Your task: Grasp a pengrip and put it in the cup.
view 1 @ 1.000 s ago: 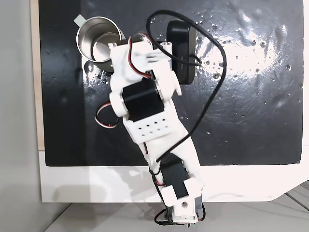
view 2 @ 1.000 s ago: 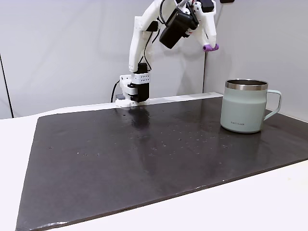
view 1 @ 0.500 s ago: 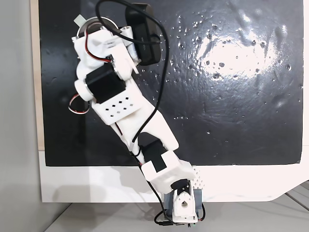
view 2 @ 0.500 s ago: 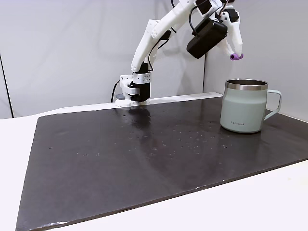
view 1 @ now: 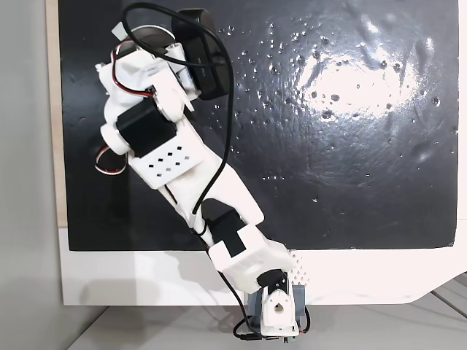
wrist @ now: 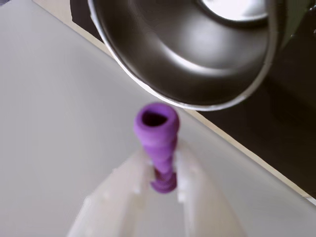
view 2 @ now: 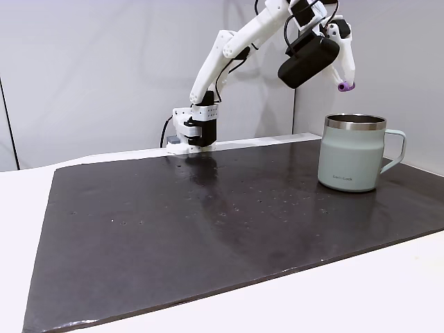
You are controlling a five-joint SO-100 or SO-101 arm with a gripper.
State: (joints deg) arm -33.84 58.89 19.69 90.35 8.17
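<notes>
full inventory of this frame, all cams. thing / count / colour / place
pengrip: 1, purple, ribbed, pinched between the gripper's fingers, held in the air above the cup and a little short of its rim in the side fixed view.
cup: 1, pale grey-green outside, steel rim and shiny inside, standing upright on the mat near its right end in the side fixed view; its open mouth shows in the wrist view.
mat: 1, black, glossy, lying on the table.
table: 1, white, under the mat.
wall: pale grey, behind the table.
arm: 1, white with black motors and a black cable, base at the mat's far edge, reaching over the cup.
gripper: 1, white fingers, shut on the pengrip.
</notes>
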